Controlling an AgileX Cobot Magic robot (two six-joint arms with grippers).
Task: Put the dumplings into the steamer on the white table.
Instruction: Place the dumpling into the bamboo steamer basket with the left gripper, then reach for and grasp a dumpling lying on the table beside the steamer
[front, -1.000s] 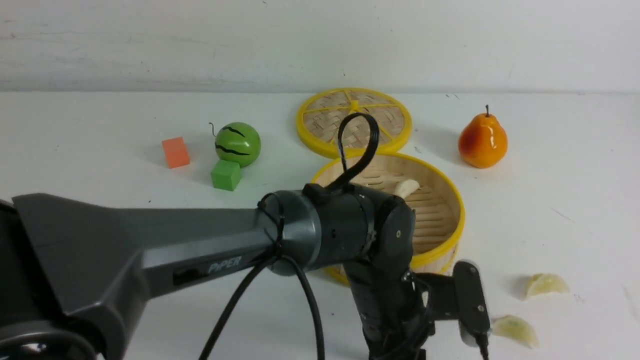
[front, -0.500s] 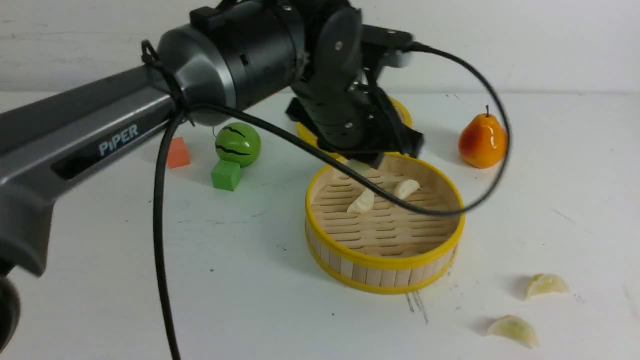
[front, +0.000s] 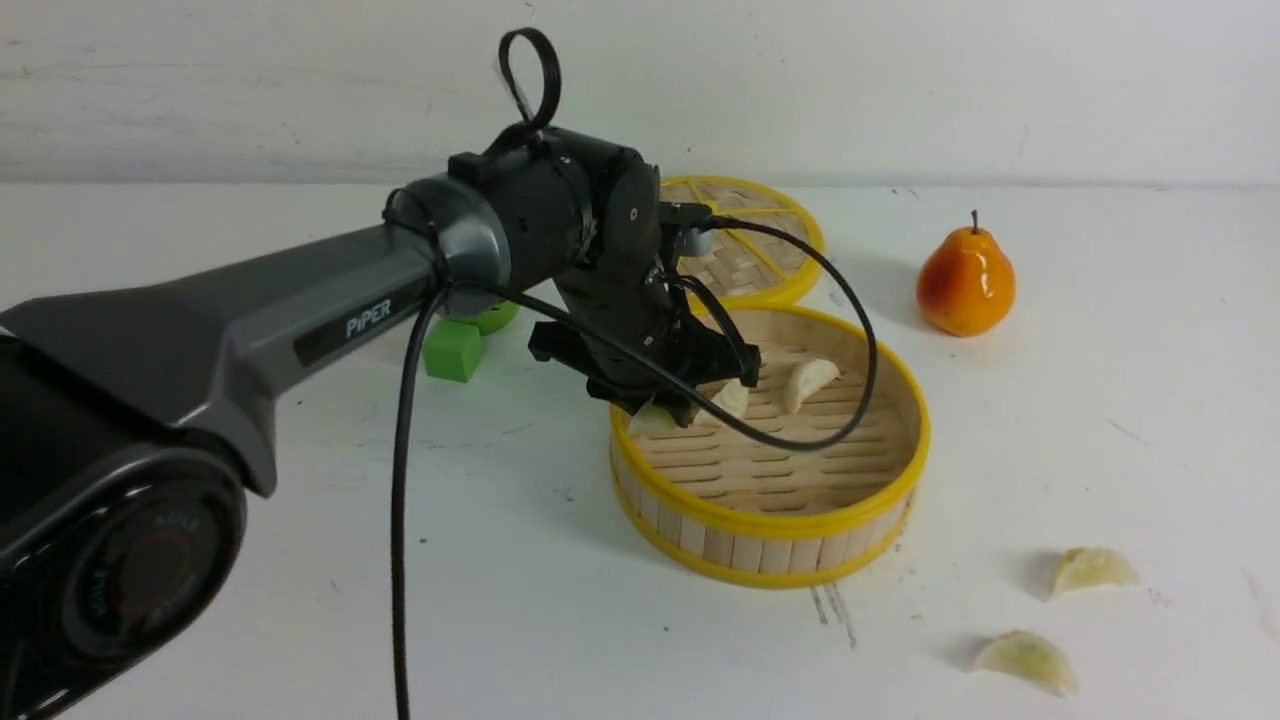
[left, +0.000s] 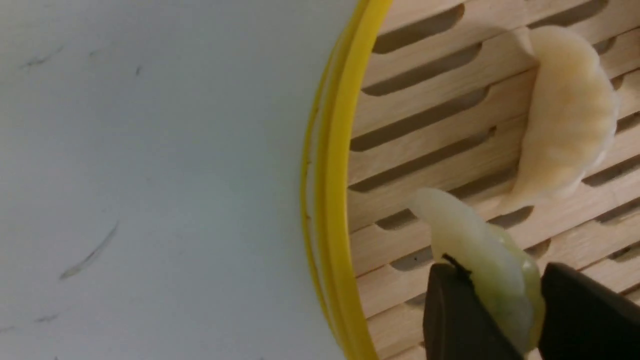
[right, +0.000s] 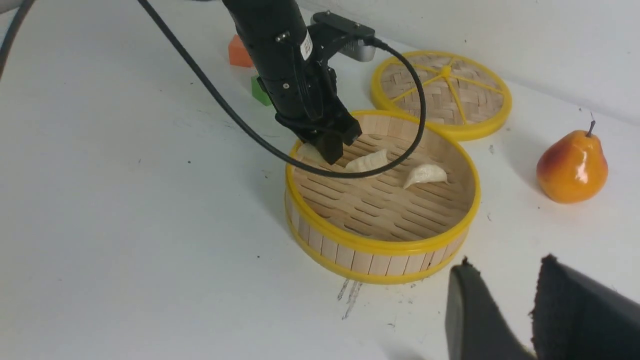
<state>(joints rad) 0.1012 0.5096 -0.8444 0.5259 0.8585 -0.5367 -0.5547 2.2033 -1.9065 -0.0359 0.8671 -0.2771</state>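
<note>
The steamer (front: 770, 505) stands mid-table on the white table (front: 300, 560). Two cream dumplings (front: 810, 380) (front: 733, 398) lie on its slats. My left gripper (front: 668, 412) is just inside its left rim, shut on a pale green dumpling (left: 480, 250). The left wrist view shows the yellow rim (left: 332, 175) and one lying dumpling (left: 565, 120). Two more dumplings (front: 1092, 568) (front: 1027, 660) lie on the table at front right. My right gripper (right: 505, 265) is open and empty, high over the table to the right of the steamer (right: 380, 245); the front view does not show it.
The flat woven lid (front: 770, 240) lies behind the steamer. An orange pear (front: 965, 280) stands at back right. A green cube (front: 452, 350) and a green striped ball (front: 495, 318) sit left of the steamer, with an orange cube (right: 239, 51) beyond them.
My left arm rose from low at the table's front, swung high over the steamer, then came down to the steamer's left inner rim with the dumpling in its jaws.
</note>
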